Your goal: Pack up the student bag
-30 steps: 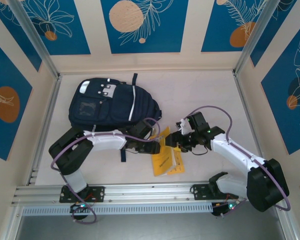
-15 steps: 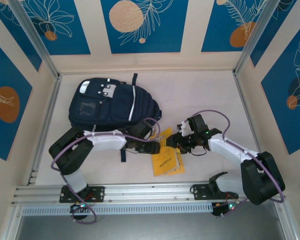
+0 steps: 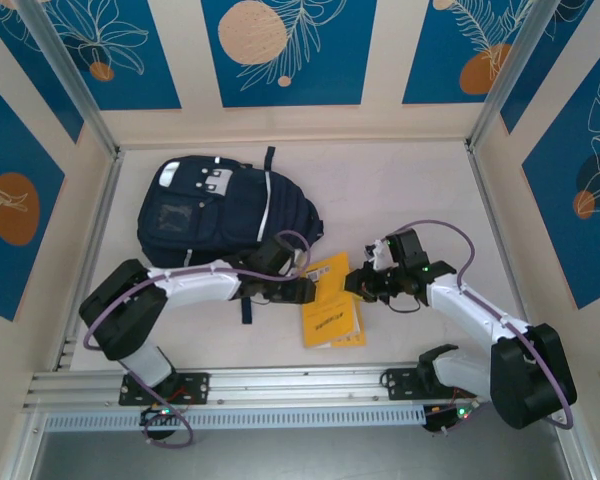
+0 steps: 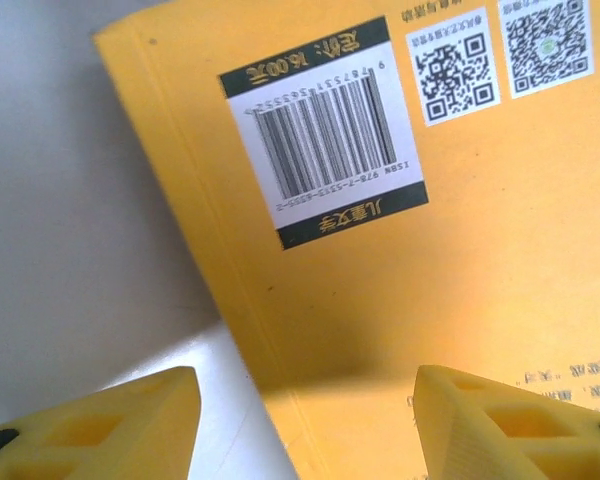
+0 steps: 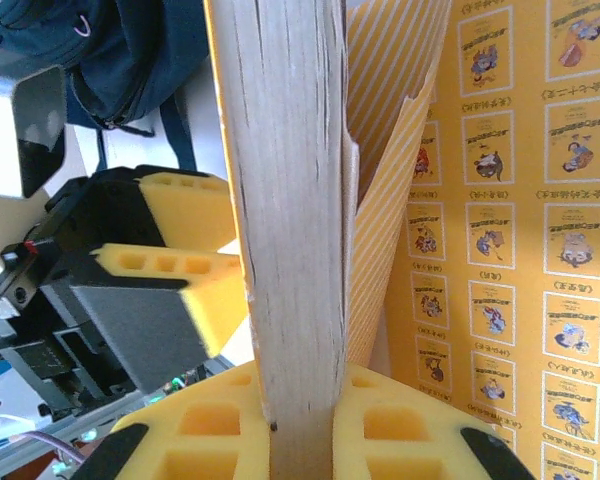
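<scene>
Pale table (image 3: 400, 190) (blue-panelled walls (image 3: 290, 50)) with student bag (image 3: 220, 205)

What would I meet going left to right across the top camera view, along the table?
student bag → left tool → yellow book → right tool

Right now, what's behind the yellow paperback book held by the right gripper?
A striped yellow sheet and a cartoon-printed yellow cover; the book's pages hide only some of the rest.
</scene>
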You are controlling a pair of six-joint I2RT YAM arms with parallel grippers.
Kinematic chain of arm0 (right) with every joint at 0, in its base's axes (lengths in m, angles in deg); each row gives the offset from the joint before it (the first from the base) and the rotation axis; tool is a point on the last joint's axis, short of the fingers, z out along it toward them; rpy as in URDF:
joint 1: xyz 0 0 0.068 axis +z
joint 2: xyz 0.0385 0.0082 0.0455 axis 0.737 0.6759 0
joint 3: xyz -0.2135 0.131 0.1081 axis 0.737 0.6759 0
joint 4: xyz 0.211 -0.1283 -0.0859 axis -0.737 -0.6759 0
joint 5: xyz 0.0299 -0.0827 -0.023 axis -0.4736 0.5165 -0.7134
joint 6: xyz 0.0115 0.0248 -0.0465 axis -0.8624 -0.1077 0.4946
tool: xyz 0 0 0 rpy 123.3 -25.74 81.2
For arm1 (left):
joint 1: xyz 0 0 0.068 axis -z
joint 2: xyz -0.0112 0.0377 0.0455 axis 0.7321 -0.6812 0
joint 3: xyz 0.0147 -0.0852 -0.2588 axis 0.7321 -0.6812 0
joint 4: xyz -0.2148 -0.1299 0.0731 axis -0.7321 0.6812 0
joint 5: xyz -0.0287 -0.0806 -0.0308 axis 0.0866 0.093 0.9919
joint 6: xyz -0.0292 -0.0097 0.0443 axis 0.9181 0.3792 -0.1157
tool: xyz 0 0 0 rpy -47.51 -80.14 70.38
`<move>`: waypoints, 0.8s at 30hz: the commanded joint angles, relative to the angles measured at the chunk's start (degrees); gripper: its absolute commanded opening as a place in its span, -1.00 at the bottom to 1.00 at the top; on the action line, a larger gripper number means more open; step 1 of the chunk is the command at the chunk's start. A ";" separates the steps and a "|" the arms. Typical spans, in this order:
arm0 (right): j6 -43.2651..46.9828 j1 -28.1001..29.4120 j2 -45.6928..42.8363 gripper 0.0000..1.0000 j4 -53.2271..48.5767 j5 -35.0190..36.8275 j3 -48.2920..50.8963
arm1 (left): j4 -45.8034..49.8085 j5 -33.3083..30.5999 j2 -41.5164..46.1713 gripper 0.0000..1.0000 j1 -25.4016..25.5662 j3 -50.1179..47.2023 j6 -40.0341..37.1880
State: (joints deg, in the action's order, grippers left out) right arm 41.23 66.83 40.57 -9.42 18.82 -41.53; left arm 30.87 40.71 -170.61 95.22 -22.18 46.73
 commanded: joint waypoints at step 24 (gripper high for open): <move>-21.91 -7.99 -11.45 -0.87 25.02 -20.29 5.38 | -32.85 20.99 10.09 0.08 -7.09 -8.89 26.07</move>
State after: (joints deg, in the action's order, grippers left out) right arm 21.14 59.53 30.49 11.89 3.33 -36.02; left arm 3.57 59.01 -162.18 88.42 -30.92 70.22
